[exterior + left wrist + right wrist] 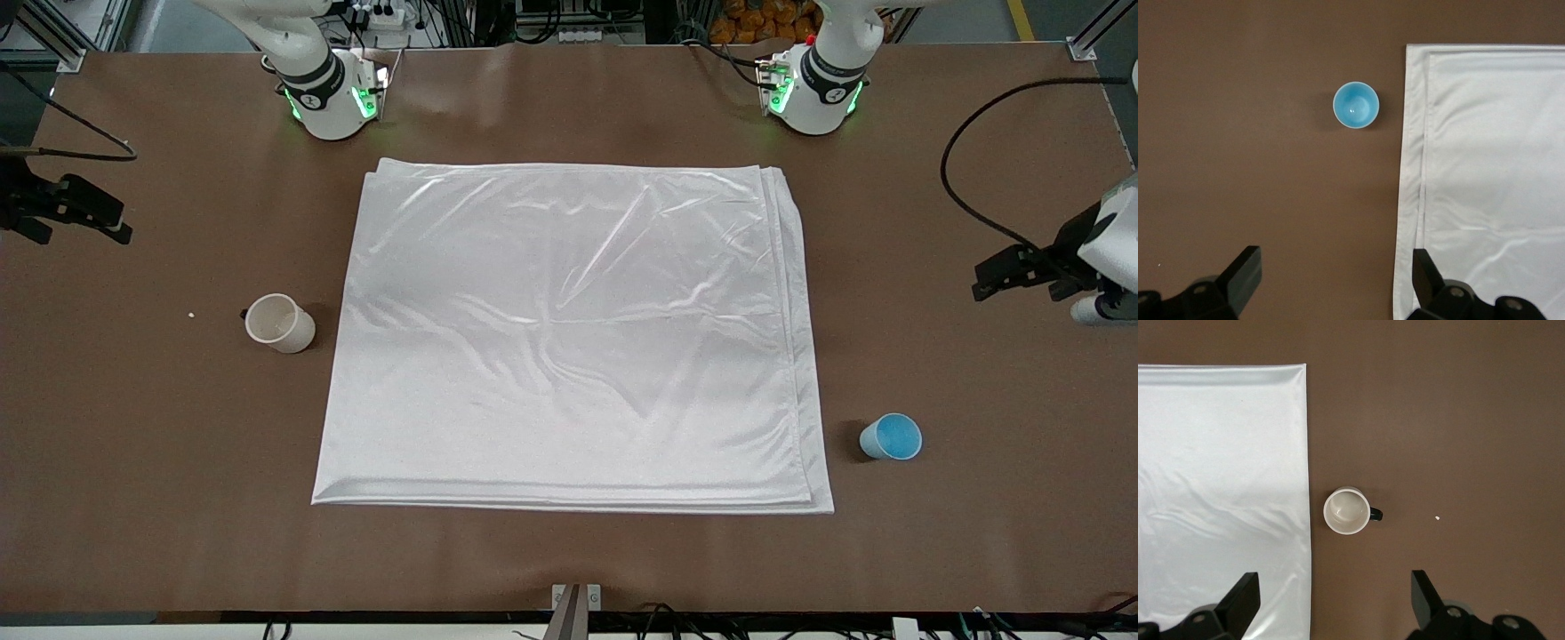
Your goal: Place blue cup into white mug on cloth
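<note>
The light-blue cup (pixel 891 437) (pixel 1355 105) stands upright on the bare brown table, just off the cloth's corner at the left arm's end and nearer the front camera. The white mug (pixel 278 323) (pixel 1347 511), with a small black handle, stands upright on the table beside the cloth's edge at the right arm's end. The glossy white cloth (pixel 569 338) (pixel 1498 167) (pixel 1218 487) lies flat in the middle with nothing on it. My left gripper (pixel 989 280) (pixel 1336 270) hangs open and empty high over the left arm's end. My right gripper (pixel 102 218) (pixel 1335 590) hangs open and empty high over the right arm's end.
A small white crumb (pixel 190 315) (pixel 1436 518) lies on the table near the mug. A black cable (pixel 969 178) loops above the table at the left arm's end. A metal bracket (pixel 576 597) sits at the table edge nearest the front camera.
</note>
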### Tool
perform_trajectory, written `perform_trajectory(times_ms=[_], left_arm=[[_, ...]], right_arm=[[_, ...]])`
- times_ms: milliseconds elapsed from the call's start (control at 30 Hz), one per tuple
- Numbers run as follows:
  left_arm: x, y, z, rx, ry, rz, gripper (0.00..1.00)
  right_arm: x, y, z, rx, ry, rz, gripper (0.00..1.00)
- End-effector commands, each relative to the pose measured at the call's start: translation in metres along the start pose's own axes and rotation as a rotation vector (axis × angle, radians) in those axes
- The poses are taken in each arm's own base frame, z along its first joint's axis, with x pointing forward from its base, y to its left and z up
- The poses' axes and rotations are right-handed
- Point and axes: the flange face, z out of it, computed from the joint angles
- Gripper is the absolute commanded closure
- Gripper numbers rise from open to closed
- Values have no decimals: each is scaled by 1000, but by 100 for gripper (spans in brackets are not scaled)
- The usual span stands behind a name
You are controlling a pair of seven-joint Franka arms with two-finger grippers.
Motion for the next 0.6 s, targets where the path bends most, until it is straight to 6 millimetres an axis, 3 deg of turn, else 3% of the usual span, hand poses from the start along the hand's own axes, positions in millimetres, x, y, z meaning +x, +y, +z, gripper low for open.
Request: perform_trajectory(times_ms=[0, 133, 400, 567], left_arm=[[26, -12, 47, 39, -14, 7, 0], [44, -28, 89, 30, -55, 5, 0], [70, -48, 137, 20, -81, 84, 0], [80, -51, 173, 19, -75, 108, 0]], right_arm=[[-1, 1, 10, 8, 14, 6, 0], [3, 3, 29, 6, 25, -66, 0], [8, 19, 67, -2, 59, -193, 0], [7, 37, 106, -13, 79, -287, 0]])
